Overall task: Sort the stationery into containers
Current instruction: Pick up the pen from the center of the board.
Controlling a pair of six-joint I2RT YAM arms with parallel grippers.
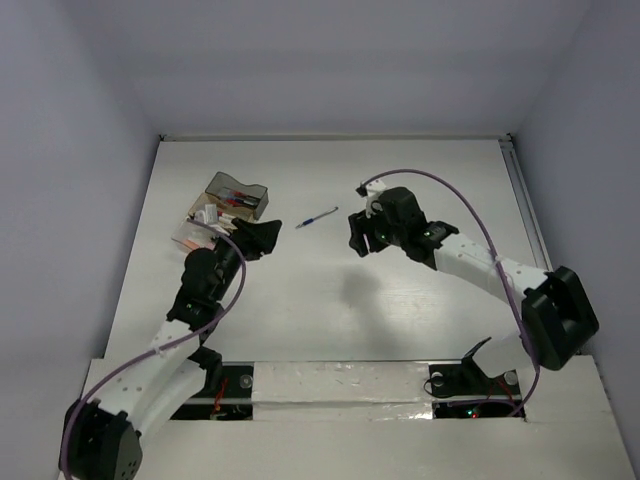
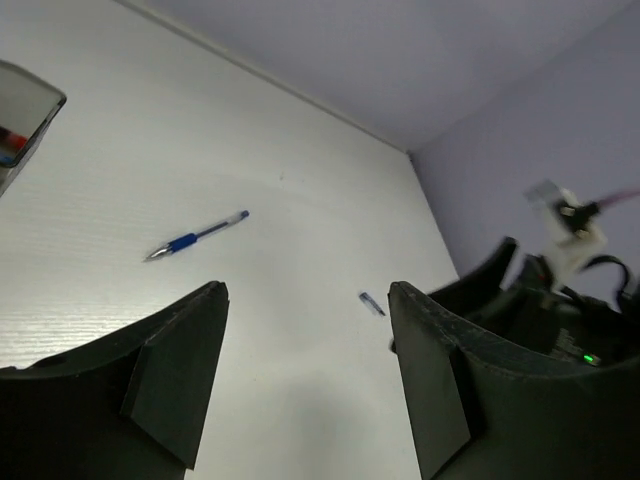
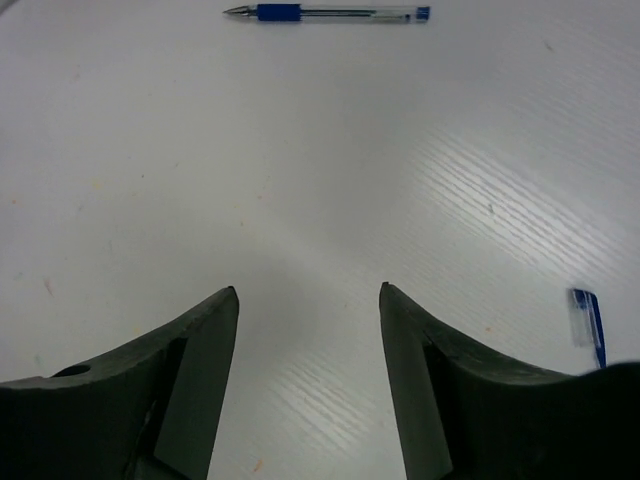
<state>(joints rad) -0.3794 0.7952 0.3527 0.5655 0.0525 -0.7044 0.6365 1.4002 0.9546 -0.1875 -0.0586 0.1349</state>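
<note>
A clear pen with a blue grip (image 1: 317, 218) lies loose on the white table between the two arms; it also shows in the left wrist view (image 2: 197, 235) and the right wrist view (image 3: 325, 13). A small blue pen cap (image 3: 587, 322) lies apart from it, also in the left wrist view (image 2: 371, 303). The containers sit at the back left: a smoky grey tray (image 1: 238, 194) holding pens, with clear trays (image 1: 197, 228) beside it. My left gripper (image 1: 262, 236) is open and empty, just right of the trays. My right gripper (image 1: 360, 238) is open and empty, right of the pen.
The table's back edge meets the wall behind the trays. A purple cable (image 1: 470, 205) arcs over the right arm. A corner of the grey tray (image 2: 22, 125) shows at the left of the left wrist view.
</note>
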